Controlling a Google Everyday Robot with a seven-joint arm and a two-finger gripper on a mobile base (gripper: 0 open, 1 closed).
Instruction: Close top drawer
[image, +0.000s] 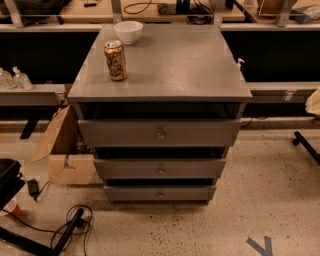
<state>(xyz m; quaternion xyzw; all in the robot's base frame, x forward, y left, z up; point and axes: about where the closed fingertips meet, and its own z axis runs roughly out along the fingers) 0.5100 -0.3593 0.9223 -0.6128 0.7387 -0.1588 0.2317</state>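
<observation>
Pincer (315, 102) just peeks in at the right edge, its grip impossible to tell. The top drawer (160, 133) sits well to its left, wide front running side to side.

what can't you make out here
- gripper: camera view, only a pale sliver at the right edge; the frame cuts off the rest.
- top drawer inside: camera view, dark, hidden under the cabinet top.
- can label: camera view, lettering too small to read.
</observation>
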